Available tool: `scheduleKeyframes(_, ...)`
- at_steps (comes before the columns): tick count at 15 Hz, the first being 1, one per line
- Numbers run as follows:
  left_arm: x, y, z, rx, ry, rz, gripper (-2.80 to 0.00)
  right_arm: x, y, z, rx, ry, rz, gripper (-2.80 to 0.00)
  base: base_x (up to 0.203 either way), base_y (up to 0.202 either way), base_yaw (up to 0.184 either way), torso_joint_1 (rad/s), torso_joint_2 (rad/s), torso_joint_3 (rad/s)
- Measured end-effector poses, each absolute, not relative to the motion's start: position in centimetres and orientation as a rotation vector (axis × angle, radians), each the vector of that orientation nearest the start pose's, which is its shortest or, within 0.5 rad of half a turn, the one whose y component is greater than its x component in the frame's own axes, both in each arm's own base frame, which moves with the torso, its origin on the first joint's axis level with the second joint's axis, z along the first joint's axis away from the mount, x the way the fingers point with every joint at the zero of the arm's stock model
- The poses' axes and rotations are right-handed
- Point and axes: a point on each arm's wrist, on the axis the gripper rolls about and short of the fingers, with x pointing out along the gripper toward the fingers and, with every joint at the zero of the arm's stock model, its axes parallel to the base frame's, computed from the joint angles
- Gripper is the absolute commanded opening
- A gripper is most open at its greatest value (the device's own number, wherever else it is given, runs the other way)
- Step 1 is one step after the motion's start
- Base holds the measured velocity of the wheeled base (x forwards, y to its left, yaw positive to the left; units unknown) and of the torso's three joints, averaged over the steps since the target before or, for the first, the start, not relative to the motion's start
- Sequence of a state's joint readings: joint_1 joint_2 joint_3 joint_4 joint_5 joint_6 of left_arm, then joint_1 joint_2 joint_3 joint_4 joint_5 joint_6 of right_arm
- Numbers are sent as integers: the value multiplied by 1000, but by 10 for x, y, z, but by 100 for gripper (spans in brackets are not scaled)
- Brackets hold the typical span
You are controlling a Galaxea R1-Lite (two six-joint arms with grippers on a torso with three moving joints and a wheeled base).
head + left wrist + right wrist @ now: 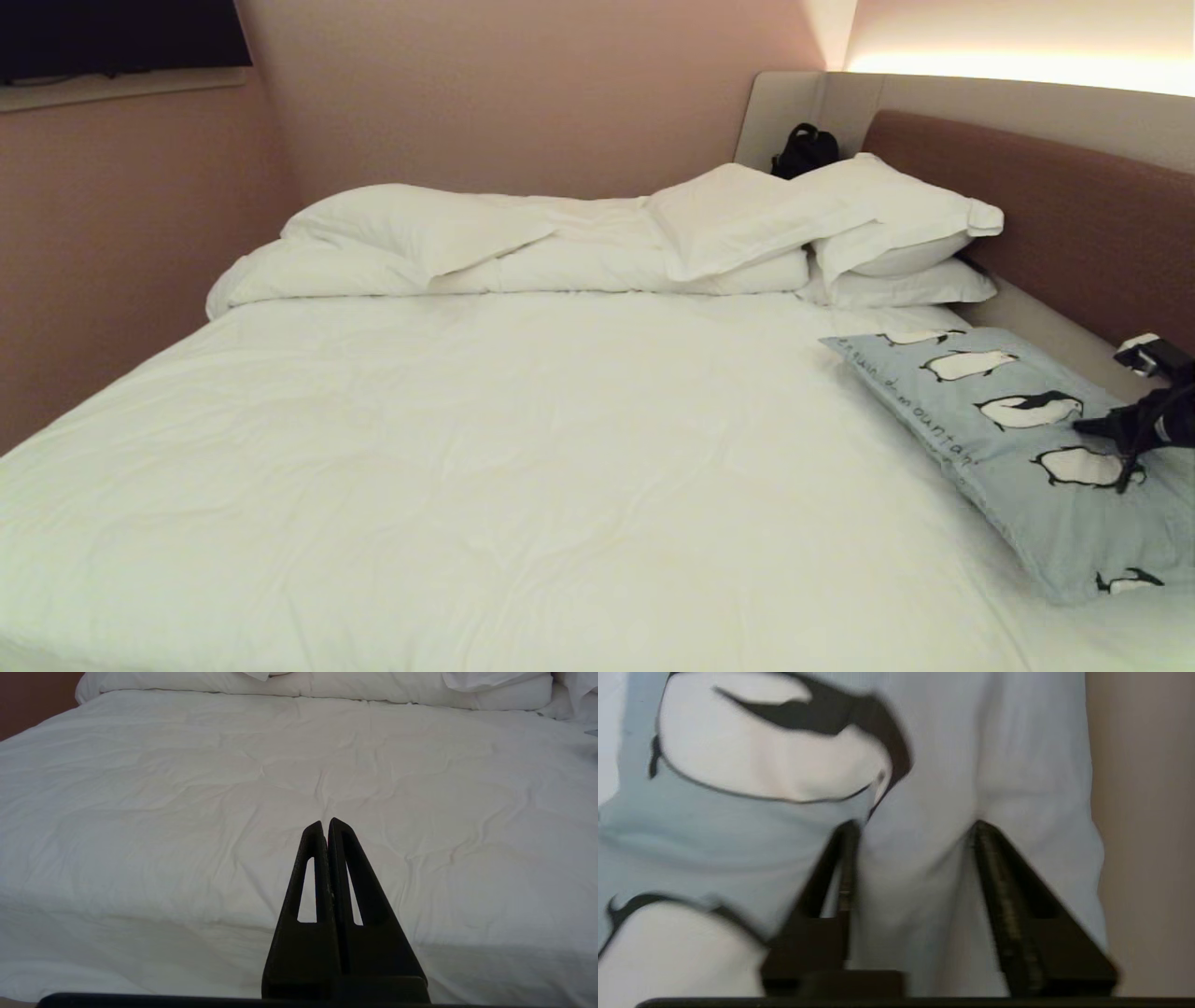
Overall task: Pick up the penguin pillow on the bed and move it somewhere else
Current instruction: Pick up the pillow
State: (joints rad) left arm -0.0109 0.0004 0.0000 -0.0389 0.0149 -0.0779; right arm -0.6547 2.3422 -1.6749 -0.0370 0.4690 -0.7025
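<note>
The bed (485, 448) fills almost the whole head view, with its white sheet, a folded duvet (523, 252) along the far side and white pillows (840, 233) stacked against the brown headboard (1074, 215). The penguin pillow (1018, 448) lies flat on the sheet at the robot's right, just beside the beige frame (1046, 331) under the headboard, and below the white pillows.

The right gripper (915, 828) is down on this pillow near its frame-side edge. Its jaws stand apart, with a ridge of the blue fabric between them, but they are not clamped on it. The left gripper (325, 823) hangs over the bare sheet, well apart from the pillow, with its jaws together and holding nothing.

I judge that the step in hand is the grasp, and the pillow is not yet lifted. The next move calls for closing the jaws firmly on the fabric fold. The cover is soft, so a shallow pinch may slip.
</note>
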Motion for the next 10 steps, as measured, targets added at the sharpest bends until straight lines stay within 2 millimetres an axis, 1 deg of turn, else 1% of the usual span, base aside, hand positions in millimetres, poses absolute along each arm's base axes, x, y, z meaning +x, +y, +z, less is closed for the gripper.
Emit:
scheduleKeyframes(2, -23, 1, 79, -79, -38, 3, -280, 373, -276, 124, -363, 534, 28, 0, 0, 0, 0, 0, 0, 0)
scheduleKeyframes(4, -23, 1, 79, -79, -39, 3, -280, 364, -272, 146, -363, 486, 44, 0, 0, 0, 0, 0, 0, 0)
scheduleKeyframes(5, -23, 1, 79, -79, -39, 3, -280, 361, -269, 158, -361, 452, 56, 0, 0, 0, 0, 0, 0, 0)
scheduleKeyframes(6, -23, 1, 79, -78, -38, 3, -280, 362, -264, 168, -359, 416, 76, 0, 0, 0, 0, 0, 0, 0)
scheduleKeyframes(8, -23, 1, 79, -79, -38, 3, -280, 376, -252, 182, -349, 346, 126, 0, 0, 0, 0, 0, 0, 0)
scheduleKeyframes(10, -23, 1, 79, -79, -38, 3, -280, 399, -241, 183, -319, 311, 159, 0, 0, 0, 0, 0, 0, 0)
